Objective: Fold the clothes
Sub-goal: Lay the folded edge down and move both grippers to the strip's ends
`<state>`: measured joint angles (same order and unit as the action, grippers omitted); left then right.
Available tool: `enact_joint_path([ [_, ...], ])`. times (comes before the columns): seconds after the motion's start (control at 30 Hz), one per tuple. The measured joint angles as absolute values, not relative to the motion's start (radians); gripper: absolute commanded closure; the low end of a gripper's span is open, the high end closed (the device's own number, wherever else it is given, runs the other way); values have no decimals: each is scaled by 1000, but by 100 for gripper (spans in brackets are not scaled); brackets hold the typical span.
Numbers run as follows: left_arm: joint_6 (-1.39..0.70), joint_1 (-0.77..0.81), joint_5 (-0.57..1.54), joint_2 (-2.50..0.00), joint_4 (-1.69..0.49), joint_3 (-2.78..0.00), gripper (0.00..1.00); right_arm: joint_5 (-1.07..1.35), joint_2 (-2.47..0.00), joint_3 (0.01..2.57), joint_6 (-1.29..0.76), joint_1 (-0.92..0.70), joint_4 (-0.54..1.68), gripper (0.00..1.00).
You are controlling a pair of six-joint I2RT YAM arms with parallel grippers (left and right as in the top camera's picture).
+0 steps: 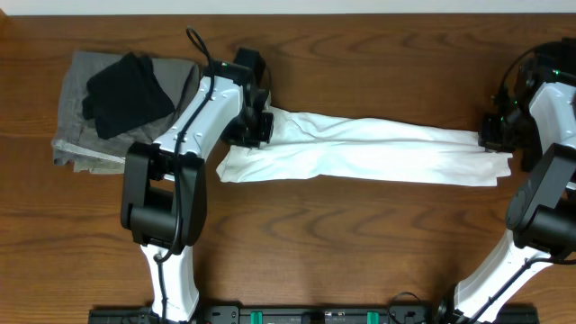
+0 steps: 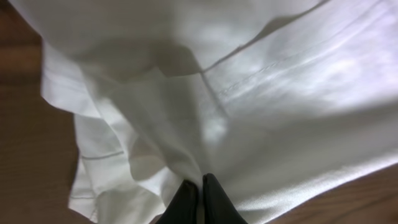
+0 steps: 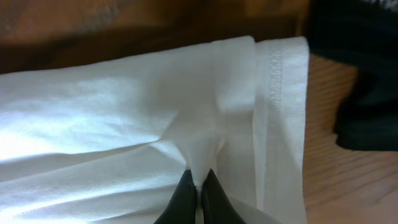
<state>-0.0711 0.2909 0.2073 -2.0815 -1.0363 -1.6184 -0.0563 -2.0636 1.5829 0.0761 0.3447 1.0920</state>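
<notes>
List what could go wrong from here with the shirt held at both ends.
1. The left gripper and right gripper each pinch only a small tuck of the T-shirt; a harder pull may slip it free.
2. Its left end lies bunched in loose layers, so a fold may set crooked.
3. The grey and black pile sits beside the left arm; a sweep could drag it.

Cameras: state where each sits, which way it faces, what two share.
Overhead: above the table, looking straight down; left gripper and right gripper show, pinching the ends of the T-shirt.
Left wrist: on the left arm, facing past its gripper onto bunched cloth.
Right wrist: on the right arm, facing past its gripper onto the hem.
All three share the T-shirt.
</notes>
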Motion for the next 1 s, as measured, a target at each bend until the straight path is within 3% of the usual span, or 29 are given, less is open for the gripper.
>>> enact_joint_path([
  [0.07, -74, 291, 207, -2082, -1034, -1599, 89, -57, -2064, 1568, 70, 345, 1093, 94],
  [0.13, -75, 291, 207, -2082, -1036, -1586, 75, -60, -2064, 1552, 47, 345, 1095, 67],
  [0.2, -75, 291, 206, -2082, -1037, -1576, 63, -65, -2064, 1543, 35, 345, 1099, 51],
  [0.3, -81, 291, 204, -2082, -1040, -1572, 60, -71, -2064, 1536, 20, 345, 1103, 47],
  [0.53, -110, 286, 204, -2081, -1040, -1620, 59, 29, -2061, 1602, 29, 345, 1108, 48],
  [0.67, -128, 286, 204, -2037, -1004, -1687, 61, 166, -2024, 1694, 47, 340, 1141, 55],
  [0.7, -131, 286, 204, -2020, -999, -1694, 64, 184, -2010, 1703, 51, 339, 1147, 59],
  [0.77, -136, 290, 204, -1987, -995, -1706, 70, 214, -1981, 1709, 60, 332, 1159, 82],
  [0.83, -138, 296, 204, -1970, -990, -1709, 72, 234, -1967, 1705, 65, 319, 1152, 95],
  [1.0, -138, 316, 204, -2021, -956, -1706, 73, 276, -1966, 1616, 89, 263, 1068, 99],
])
